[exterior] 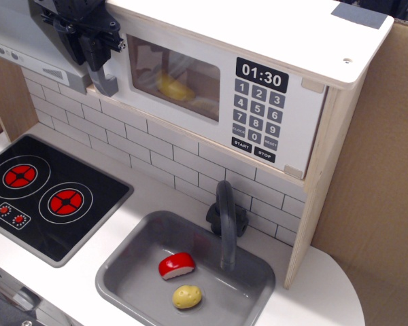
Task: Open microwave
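The microwave (217, 102) of pale wood sits under the white top shelf. Its white door with the clear window (173, 78) looks closed, with a yellow toy (173, 87) inside. The black keypad (257, 112) and clock reading 01:30 are on its right. The grey bar handle (105, 81) runs down the door's left edge. My black gripper (92, 49) is at the top left, its fingers closed around the upper part of the handle, which it hides.
The grey slanted range hood (17, 37) is left of the gripper. A black hob (44, 190) with red rings lies below. The grey sink (122, 278) holds a red-and-white toy (176, 265) and a potato (187, 296), in front of a grey faucet (224, 217). Cardboard (381, 170) stands at the right.
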Available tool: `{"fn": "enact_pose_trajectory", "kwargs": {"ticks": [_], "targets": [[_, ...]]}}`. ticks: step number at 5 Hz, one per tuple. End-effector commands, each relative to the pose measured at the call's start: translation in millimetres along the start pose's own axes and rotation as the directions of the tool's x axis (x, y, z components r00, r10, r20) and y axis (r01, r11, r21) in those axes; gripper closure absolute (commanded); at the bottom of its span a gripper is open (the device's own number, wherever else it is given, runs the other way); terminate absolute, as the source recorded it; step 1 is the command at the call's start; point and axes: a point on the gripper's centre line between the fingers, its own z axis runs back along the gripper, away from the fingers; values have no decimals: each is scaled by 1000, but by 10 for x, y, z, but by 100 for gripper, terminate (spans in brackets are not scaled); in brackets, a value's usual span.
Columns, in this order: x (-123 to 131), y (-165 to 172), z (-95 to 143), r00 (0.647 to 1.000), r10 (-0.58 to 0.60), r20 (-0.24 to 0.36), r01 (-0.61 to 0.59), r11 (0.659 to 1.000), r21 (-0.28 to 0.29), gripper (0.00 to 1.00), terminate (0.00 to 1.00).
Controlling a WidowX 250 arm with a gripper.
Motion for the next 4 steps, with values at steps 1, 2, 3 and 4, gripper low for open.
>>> {"fn": "enact_pose_trajectory", "kwargs": {"ticks": [1,2,3,4], "targets": [[-169,-40,44,994,-103,30,102,994,29,100,0],[-330,-103,121,990,-139,33,138,990,6,100,0],[-526,-175,191,978,-206,37,207,978,-4,100,0],[-763,-239,292,971,-237,-22,236,972,-20,0,0]]}}
